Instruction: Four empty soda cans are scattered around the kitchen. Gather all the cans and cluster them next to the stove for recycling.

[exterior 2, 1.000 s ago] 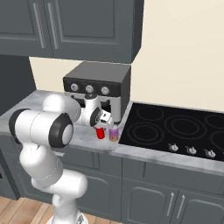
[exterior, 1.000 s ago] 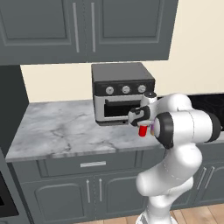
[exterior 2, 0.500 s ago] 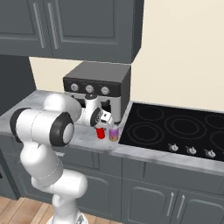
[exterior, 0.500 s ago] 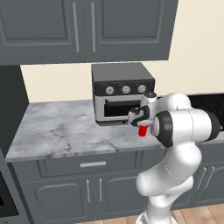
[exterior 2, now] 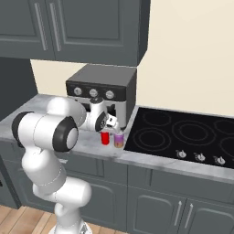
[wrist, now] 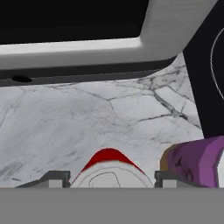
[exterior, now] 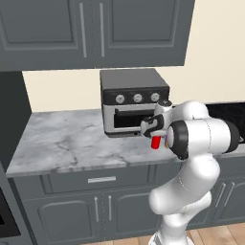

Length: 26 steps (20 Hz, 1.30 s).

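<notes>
Nearest the hand camera: the red can (wrist: 109, 168) sits between the two fingertips (wrist: 52, 178) of the tool (wrist: 107, 181). The tips stand a little off its sides, so the jaws look parted rather than clamped; whether they touch the can at all I cannot tell.

Just beside it, on the stove side: the purple can (wrist: 199, 161), upright on the counter (wrist: 87, 122).

From the right base camera, red can (exterior 2: 105, 138) and purple can (exterior 2: 119, 140) stand close together on the counter (exterior 2: 137, 157), just left of the stove (exterior 2: 183, 137), under the tool (exterior 2: 111, 124). From the left base camera the red can (exterior: 156, 141) shows below the tool (exterior: 149, 127).

Farther back: the toaster oven (exterior 2: 103, 91), right behind both cans.

Progress, as I judge it: two cans placed by the stove, the red one apparently just being let go. Two remain to fetch: another red and a blue.
</notes>
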Motion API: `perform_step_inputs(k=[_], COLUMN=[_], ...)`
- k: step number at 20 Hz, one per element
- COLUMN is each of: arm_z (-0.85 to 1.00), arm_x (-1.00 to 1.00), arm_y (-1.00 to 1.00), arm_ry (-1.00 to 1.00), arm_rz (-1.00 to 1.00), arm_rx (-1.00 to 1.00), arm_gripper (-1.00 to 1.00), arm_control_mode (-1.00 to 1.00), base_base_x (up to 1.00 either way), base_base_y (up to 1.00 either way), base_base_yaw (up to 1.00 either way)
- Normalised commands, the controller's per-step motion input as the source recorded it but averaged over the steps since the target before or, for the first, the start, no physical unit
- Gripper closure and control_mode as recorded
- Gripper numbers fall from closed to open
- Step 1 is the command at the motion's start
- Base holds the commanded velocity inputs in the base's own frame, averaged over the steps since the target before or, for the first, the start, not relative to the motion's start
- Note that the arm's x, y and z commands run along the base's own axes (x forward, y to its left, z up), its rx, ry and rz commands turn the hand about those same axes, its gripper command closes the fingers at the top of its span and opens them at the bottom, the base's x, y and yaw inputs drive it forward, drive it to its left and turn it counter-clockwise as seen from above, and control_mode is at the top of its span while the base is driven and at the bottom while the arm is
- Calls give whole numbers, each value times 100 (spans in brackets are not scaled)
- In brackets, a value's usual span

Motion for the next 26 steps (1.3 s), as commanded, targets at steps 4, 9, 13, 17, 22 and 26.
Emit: perform_step_inputs(k=[4,9,13,17,22,26], arm_z=[0,8,13,18,27,33], arm_x=[-3,-13,-24,-22,-26,-29], arm_y=[-14,-5,1,4,2,2], arm_ry=[-1,-2,-10,-10,-11,-12], arm_rz=[0,0,0,0,0,0], arm_rx=[0,0,0,0,0,0], arm_gripper=[-100,-100,-100,-100,-100,-100], arm_control_mode=[-100,-100,-100,-100,-100,-100], base_base_x=[0,0,0,0,0,0], base_base_y=[0,0,0,0,0,0], base_base_yaw=[0,0,0,0,0,0])
